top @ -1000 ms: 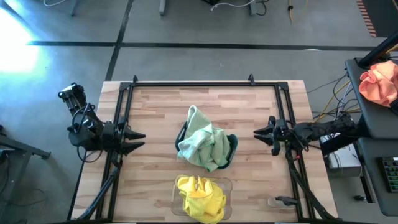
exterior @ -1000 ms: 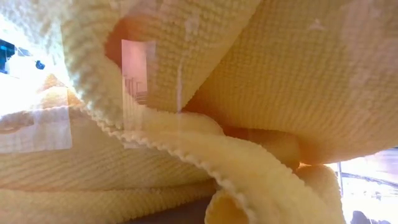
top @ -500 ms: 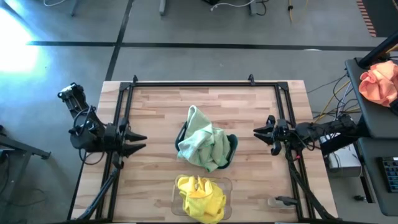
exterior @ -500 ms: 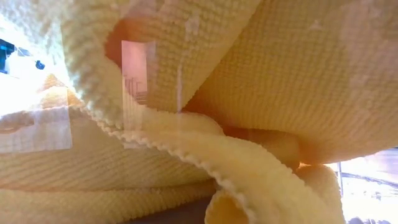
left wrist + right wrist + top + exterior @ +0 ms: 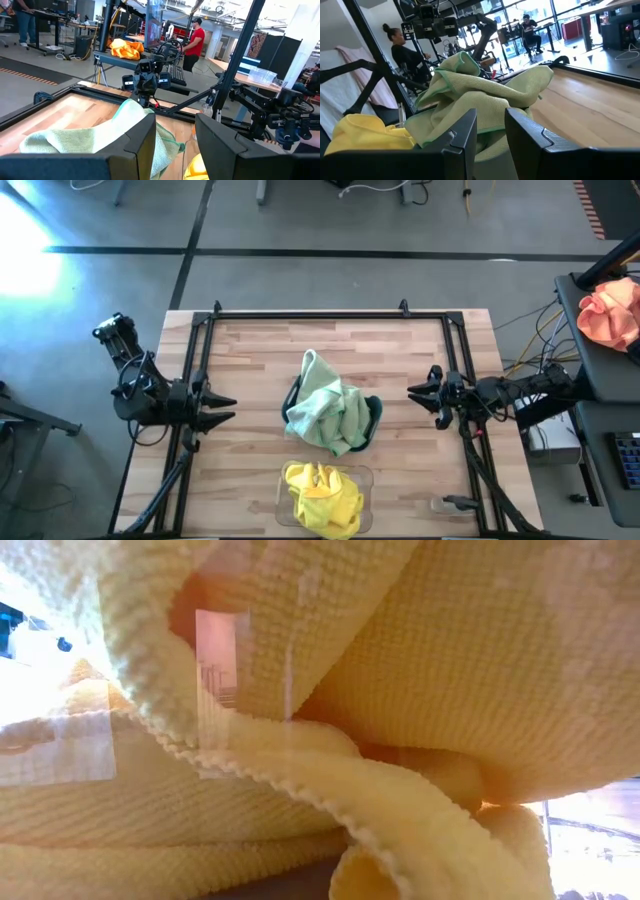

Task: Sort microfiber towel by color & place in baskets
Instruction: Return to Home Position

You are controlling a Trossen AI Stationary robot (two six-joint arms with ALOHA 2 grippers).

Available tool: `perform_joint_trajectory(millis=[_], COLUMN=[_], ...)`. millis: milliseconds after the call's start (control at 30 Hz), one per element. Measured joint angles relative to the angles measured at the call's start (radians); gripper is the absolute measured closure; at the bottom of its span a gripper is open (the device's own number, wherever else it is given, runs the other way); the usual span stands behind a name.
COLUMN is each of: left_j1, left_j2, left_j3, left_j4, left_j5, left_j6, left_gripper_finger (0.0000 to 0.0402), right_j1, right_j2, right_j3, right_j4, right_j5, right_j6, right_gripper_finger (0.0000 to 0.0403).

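Pale green microfiber towels (image 5: 328,415) lie heaped on the dark teal basket (image 5: 374,418) at the table's middle and hide most of it. Yellow towels (image 5: 322,498) fill the clear basket (image 5: 362,474) at the near edge; in the low view the yellow cloth (image 5: 400,690) covers most of the picture. My left gripper (image 5: 232,408) stands open at the table's left side and points level at the green heap (image 5: 85,140). My right gripper (image 5: 412,393) stands open at the right side, facing the heap (image 5: 485,90). Neither holds anything.
An orange-pink cloth (image 5: 610,312) lies on a side stand off the table's right. A black frame (image 5: 320,314) runs round the table's far and side edges. Bare wood (image 5: 250,360) lies between each gripper and the baskets. People stand in the room behind.
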Motion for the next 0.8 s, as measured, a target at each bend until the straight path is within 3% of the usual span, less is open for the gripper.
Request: perform_joint_trajectory(millis=[333, 633, 700, 800], left_j1=[0.0, 0.0, 0.001, 0.002], left_j2=[0.025, 0.116, 0.135, 0.147], left_j3=[0.0, 0.0, 0.0, 0.0], left_j4=[0.0, 0.027, 0.028, 0.038], left_j5=[0.001, 0.026, 0.117, 0.4], left_j6=[-0.021, -0.185, -0.1, 0.045], left_gripper_finger=[0.0278, 0.0278, 0.0278, 0.0278], right_j1=[0.0, 0.0, 0.0, 0.0], right_j2=[0.0, 0.0, 0.0, 0.0], right_j3=[0.0, -0.001, -0.001, -0.001], right_j4=[0.0, 0.002, 0.002, 0.002], right_j5=[-0.003, -0.003, -0.003, -0.003], right_j6=[0.001, 0.002, 0.003, 0.003], right_gripper_finger=[0.031, 0.031, 0.031, 0.031])
